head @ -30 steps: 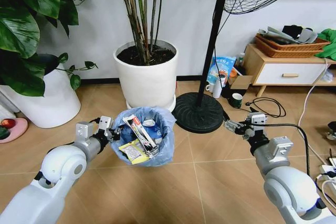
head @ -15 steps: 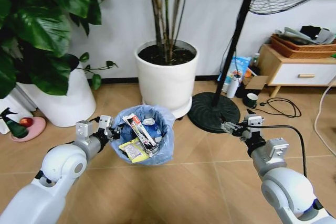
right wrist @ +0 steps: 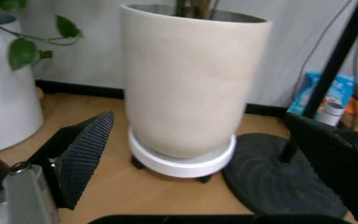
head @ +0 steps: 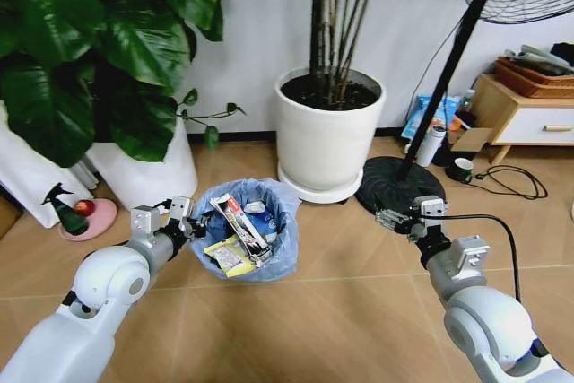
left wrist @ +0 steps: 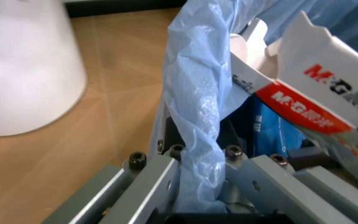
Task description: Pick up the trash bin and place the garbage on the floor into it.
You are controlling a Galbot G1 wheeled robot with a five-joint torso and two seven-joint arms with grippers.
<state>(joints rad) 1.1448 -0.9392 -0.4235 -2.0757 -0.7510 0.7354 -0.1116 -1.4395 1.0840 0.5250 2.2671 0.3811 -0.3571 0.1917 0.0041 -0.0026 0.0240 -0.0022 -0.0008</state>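
- The left gripper [head: 184, 219] has its fingers pinching the rim of the trash bin [head: 242, 232], with the crinkly blue bag [left wrist: 195, 116] caught between them; the bin sits low in front of the robot, just ahead of the left arm and near the white plant pot [head: 328, 136].
- The hold is on one edge only, so the bin could tilt or swing if the arm moves sharply. If the fingers grip mostly plastic and little rim, the bag could slide and the bin drop out.
- A long red-and-white carton [head: 239, 225] sticks up above the rim beside a yellow wrapper [head: 228, 258]; a tilt could tip them back onto the floor.
- The right gripper [head: 392, 220] hangs near the fan base [head: 395, 186] with its fingers spread wide and nothing between them. A careless sweep could knock the fan pole or snag the black cable running along that arm.
- The big leafy plant [head: 85, 51] crowds the left side, and the arm could brush its leaves.
- Whether the bin rests on the floor or is lifted cannot be told from the head view.
- In the left wrist view the bag covers the rim, so how much hard edge the fingers hold is hidden.
- No loose litter shows on the visible floor; the arms cover the nearest part.
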